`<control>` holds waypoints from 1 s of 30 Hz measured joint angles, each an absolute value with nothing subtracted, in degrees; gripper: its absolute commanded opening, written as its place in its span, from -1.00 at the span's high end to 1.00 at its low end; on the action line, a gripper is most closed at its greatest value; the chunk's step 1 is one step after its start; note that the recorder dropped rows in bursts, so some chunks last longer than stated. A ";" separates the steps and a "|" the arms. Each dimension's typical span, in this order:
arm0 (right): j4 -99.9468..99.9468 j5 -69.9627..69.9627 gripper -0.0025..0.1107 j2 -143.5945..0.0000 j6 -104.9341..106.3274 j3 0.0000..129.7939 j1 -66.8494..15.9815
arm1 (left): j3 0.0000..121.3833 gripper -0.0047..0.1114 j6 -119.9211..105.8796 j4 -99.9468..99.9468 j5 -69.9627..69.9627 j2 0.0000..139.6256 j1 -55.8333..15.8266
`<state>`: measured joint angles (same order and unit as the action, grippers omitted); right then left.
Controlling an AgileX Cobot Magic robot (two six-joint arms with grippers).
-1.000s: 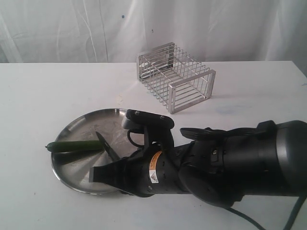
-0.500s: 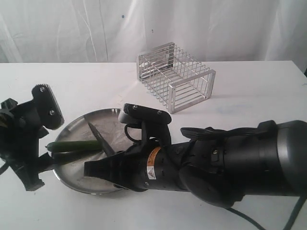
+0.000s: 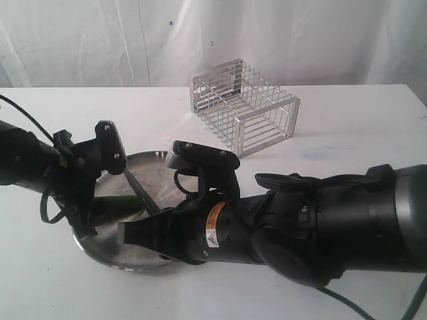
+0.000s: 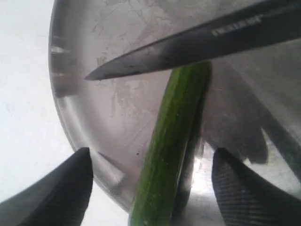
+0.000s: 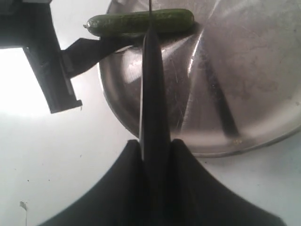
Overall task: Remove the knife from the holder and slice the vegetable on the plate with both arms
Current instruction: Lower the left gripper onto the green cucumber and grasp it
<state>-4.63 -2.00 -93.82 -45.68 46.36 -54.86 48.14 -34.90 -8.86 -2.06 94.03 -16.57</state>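
My bench (image 3: 347, 133) is a plain white surface, brightly and evenly lit. Behind it hangs a white, softly wrinkled curtain (image 3: 100, 40) that fills the whole backdrop.

The exterior view faces both arms across the table. Both wrist views look closely past their fingertips, sharing the plate (image 4: 70, 117) and vegetable (image 5: 139, 21).

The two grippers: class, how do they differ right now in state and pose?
The right gripper is shut on the knife, blade pointing over the plate; the left gripper is open and holds nothing. The left gripper's fingers stand either side of the vegetable, while the right gripper stays off it, with only the blade above it. Both are black and work over the plate.
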 measured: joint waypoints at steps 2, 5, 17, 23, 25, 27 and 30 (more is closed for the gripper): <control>-4.63 -1.63 0.86 -93.82 -45.68 46.36 -54.86 | 49.32 -0.32 -34.90 -8.98 -3.11 95.66 -16.57; -4.63 -1.11 0.86 -93.82 -45.68 46.36 -54.15 | 49.76 -0.32 -34.90 -8.98 -4.12 97.43 -16.57; -4.63 -0.91 0.86 -93.77 -45.68 46.36 -51.72 | 50.51 0.47 -34.90 -8.98 -3.20 101.52 -16.57; -4.63 -0.64 0.86 -93.05 -45.68 46.36 -51.63 | 51.56 0.81 -34.90 -9.18 -2.22 102.26 -16.57; -4.63 0.00 0.86 -92.57 -45.68 46.36 -51.63 | 52.54 0.81 -34.90 -8.93 -3.28 102.67 -16.57; -4.63 1.23 0.86 -91.83 -45.68 46.36 -51.24 | 53.59 0.80 -34.78 -8.26 -4.43 103.07 -16.93; -4.98 3.73 0.86 -91.00 -45.47 46.36 -50.03 | 54.50 0.73 -34.78 -7.46 -5.60 103.28 -18.42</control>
